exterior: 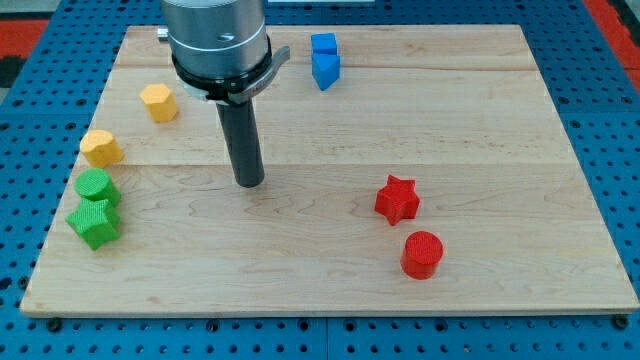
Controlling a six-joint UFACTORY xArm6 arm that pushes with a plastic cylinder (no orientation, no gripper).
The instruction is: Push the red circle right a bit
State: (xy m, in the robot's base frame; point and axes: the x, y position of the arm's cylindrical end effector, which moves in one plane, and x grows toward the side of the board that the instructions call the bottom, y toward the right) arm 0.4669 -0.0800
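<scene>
Red circle (422,253) lower right: light, slides easy; we push its left side. Our tip (249,183) mid-desk, well apart, touching nothing; no end effector.

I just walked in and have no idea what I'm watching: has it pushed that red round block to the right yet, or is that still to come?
Nothing looks done yet. My tip rests on bare wood near the board's middle, well to the view's left of the red circle and touching no block. The red circle sits just below the red star, apart from it. Left to do: bring my tip to the circle's left side, then nudge it right.
</scene>
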